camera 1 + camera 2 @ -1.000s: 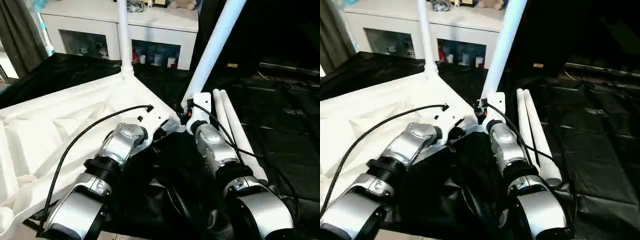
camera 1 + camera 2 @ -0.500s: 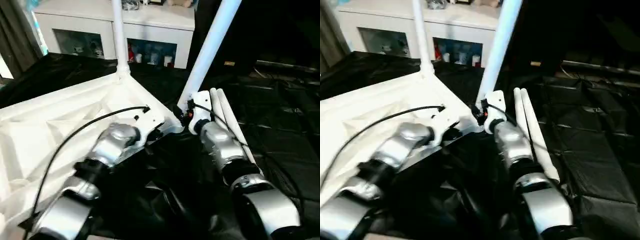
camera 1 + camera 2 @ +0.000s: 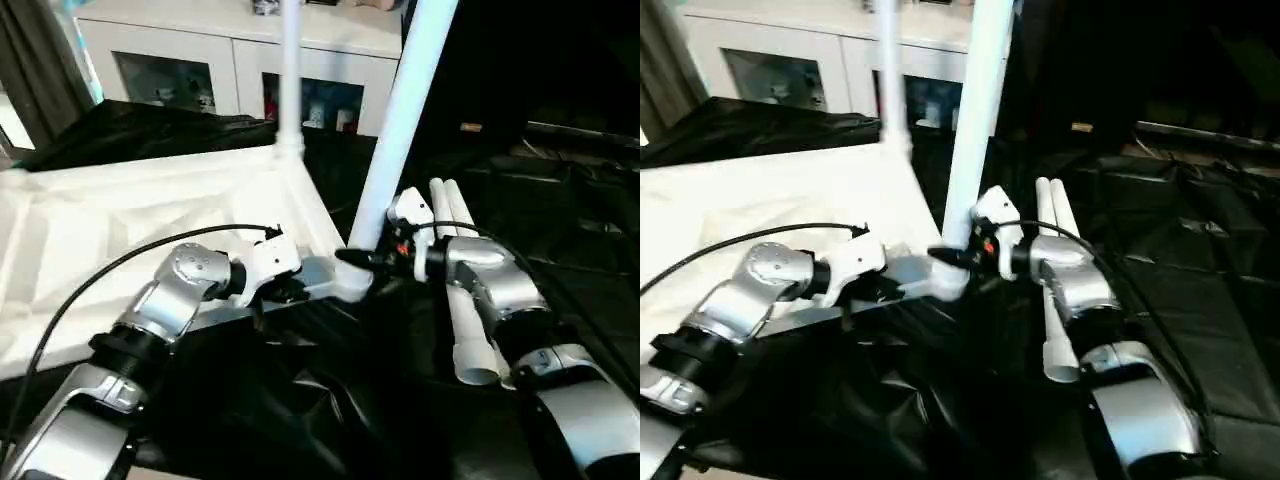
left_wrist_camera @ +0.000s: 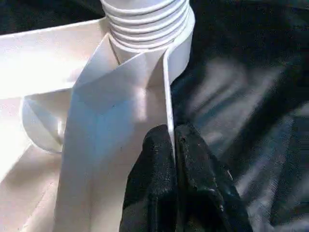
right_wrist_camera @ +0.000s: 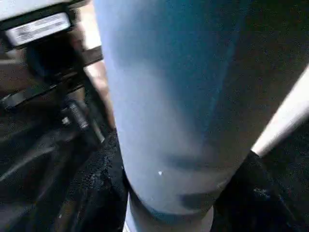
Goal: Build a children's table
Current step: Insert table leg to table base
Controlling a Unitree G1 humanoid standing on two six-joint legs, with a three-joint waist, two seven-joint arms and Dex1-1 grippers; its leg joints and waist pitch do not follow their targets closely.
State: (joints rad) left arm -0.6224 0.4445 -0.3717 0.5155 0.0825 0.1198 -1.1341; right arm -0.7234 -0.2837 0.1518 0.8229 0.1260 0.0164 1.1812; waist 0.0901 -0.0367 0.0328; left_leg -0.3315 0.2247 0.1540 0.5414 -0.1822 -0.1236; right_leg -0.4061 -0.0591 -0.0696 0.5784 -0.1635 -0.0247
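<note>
- The white tabletop [image 3: 130,215] lies underside up on the black sheeting [image 3: 560,210] of the big table, ribs showing, with its near corner between the 2 grippers.
- 1 leg [image 3: 290,75] already stands upright in the far corner socket. A 2nd leg [image 3: 400,110] rises at a slight tilt from the near corner socket [image 4: 145,21], whose ribbed collar shows in the left wrist view.
- The right gripper [image 3: 372,260] is clamped around the 2nd leg low down, just above the socket; the right wrist view has the tube between its black fingers [image 5: 253,186].
- The left gripper [image 4: 174,150] pinches the tabletop's thin edge wall just beside that socket, fingers closed on it, steadying the corner.
- The step in hand looks like seating leg 2 of 4. Next, I judge, it must be brought square to the socket and pressed or twisted home while the left holds firm.
- 2 spare legs [image 3: 455,215] lie side by side on the sheeting by the right forearm.
- Both upright legs run off the top edge; how deep the 2nd sits is hidden by the gripper.
</note>
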